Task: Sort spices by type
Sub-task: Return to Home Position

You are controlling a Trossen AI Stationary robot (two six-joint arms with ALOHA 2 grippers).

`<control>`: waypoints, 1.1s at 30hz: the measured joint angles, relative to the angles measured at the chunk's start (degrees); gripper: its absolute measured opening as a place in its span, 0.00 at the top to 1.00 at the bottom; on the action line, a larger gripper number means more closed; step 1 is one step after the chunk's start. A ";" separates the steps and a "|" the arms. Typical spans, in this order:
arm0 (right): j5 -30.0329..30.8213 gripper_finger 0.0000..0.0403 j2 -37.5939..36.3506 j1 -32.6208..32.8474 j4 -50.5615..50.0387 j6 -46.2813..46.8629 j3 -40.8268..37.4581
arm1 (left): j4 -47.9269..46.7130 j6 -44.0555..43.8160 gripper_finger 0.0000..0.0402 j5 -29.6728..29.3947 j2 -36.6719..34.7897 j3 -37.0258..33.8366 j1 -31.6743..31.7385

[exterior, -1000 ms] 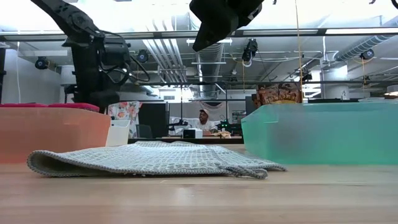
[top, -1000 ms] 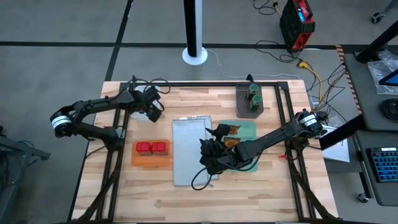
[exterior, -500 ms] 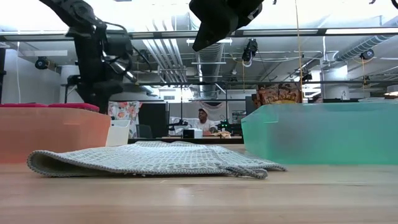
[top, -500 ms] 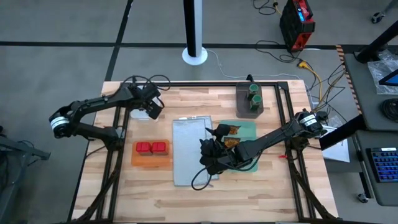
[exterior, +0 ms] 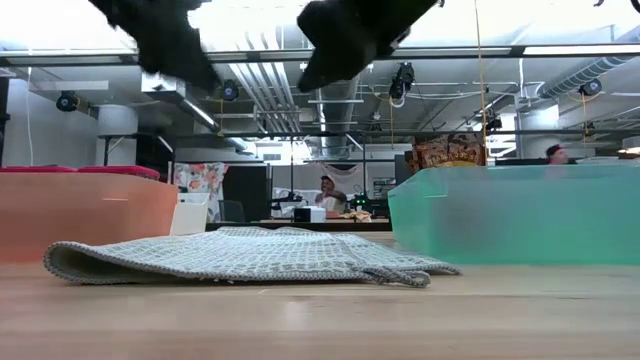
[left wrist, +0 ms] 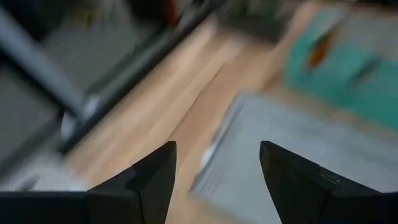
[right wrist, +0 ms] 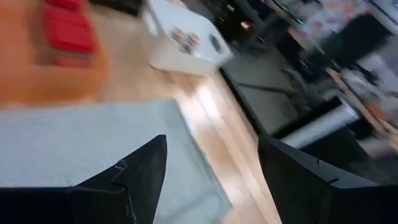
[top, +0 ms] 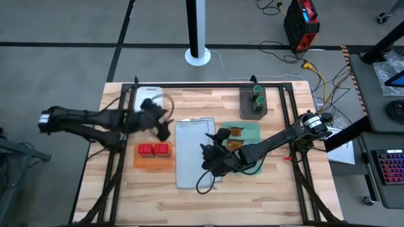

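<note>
Your left gripper (top: 161, 127) hangs above the bench (top: 265, 189), between the white bin (top: 150, 94) at the far left corner and the orange bin (top: 153, 162). Its wrist view shows the jaws apart with nothing between them. Your right gripper (top: 208, 157) sits over the near right part of the grey cloth (top: 188, 142) in the middle of the bench. Its jaws are also spread and empty. The two red containers (top: 154, 149) lie side by side, touching, inside the orange bin just left of the cloth. The two orange-brown packets (top: 229, 133) rest in the green bin (top: 254, 129) just right of the cloth, close to the right arm. The two green-topped jars (top: 259, 99) stand upright together in the dark grey bin (top: 247, 112) at the far right of the bench. In the right wrist view, two small items (right wrist: 185, 40) lie in the white bin, too blurred for you to tell what they are.
</note>
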 joint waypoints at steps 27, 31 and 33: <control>-34.45 0.32 -0.81 -3.18 23.20 -16.05 -2.91 | 46.66 26.19 0.47 2.39 2.76 -11.44 -25.54; -40.15 0.30 -3.30 -4.14 26.29 -17.08 -5.50 | 50.95 26.15 0.47 7.13 -2.41 -16.14 -24.00; -42.96 0.30 -5.03 -4.59 29.68 -17.95 -8.42 | 51.06 25.92 0.47 7.16 -4.94 -18.20 -23.56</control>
